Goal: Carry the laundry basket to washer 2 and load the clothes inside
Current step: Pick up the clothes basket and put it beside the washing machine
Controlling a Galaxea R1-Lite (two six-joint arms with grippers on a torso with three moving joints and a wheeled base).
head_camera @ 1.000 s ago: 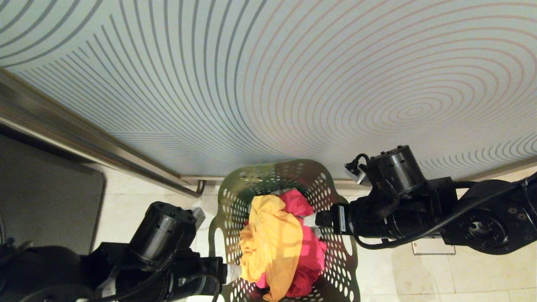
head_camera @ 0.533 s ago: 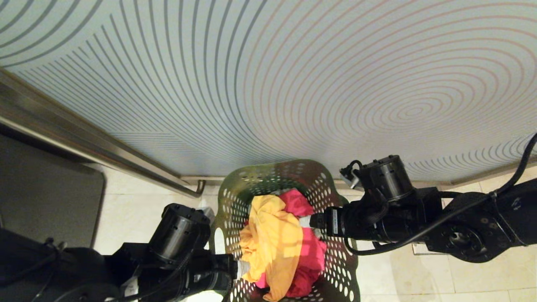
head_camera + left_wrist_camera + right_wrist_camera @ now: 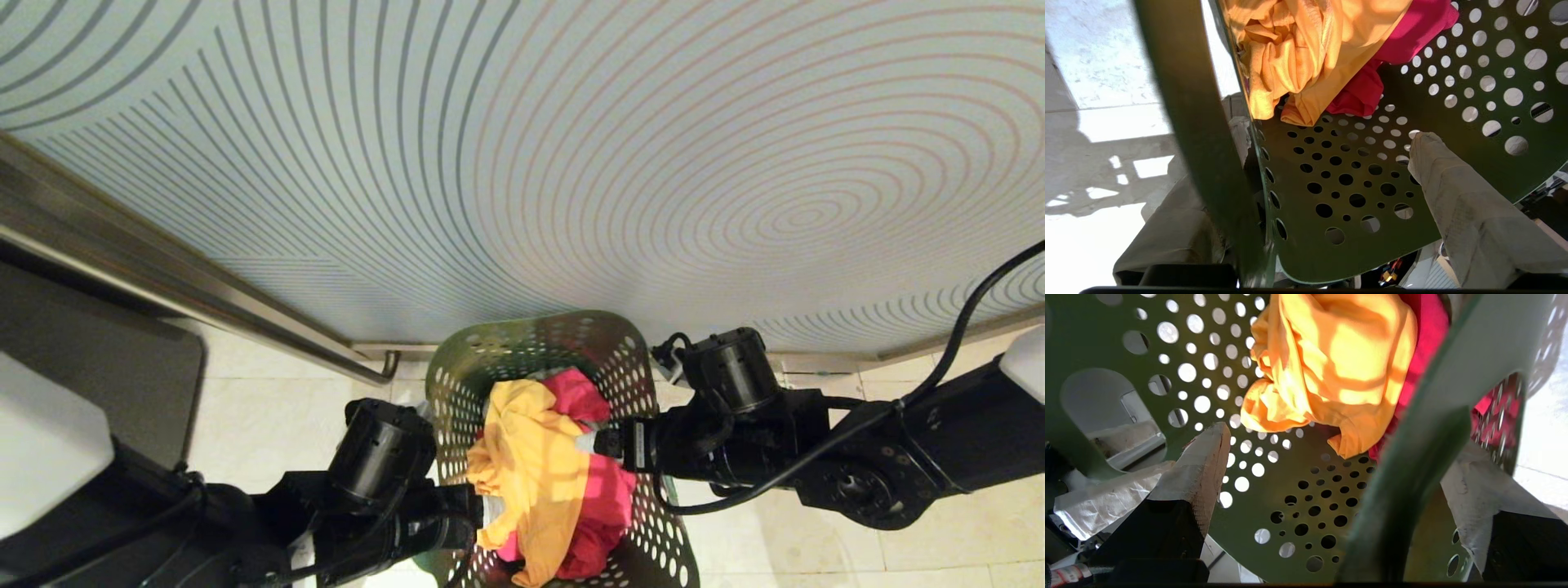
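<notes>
Laundry waits in a green plastic laundry basket (image 3: 547,359) with round holes through its walls and a wavy rim, standing on pale floor tiles at about six o'clock in the head view, close against a pale wall panel (image 3: 522,163) printed with curved concentric lines. Inside lie the clothes: a bright yellow-orange garment (image 3: 526,465) draped over a pink-red garment (image 3: 608,498); a bit of grey cloth can be made out at the back. The left gripper (image 3: 1331,179) reaches in from seven o'clock, the right gripper (image 3: 1331,465) from three o'clock, each straddling a side wall of the basket at the rim, one cloth-wrapped finger inside and one outside (seen most plainly through the wrist cameras). Both sets of fingers stand wide apart, with a clear gap between the inner finger and the plastic, so nothing is clamped yet. As a judgement, the task is at its very start: the basket is not yet gripped or lifted, the carry to the washer is ahead, and every garment remains to be loaded. No washer shows in any view, so its direction cannot be told. A brushed metal rail (image 3: 188,286) and a dark panel (image 3: 98,384) sit at nine o'clock; what they belong to is unclear. The basket's near edge is cut off at the bottom of the head view, and the outer fingers are largely hidden behind the green walls.
</notes>
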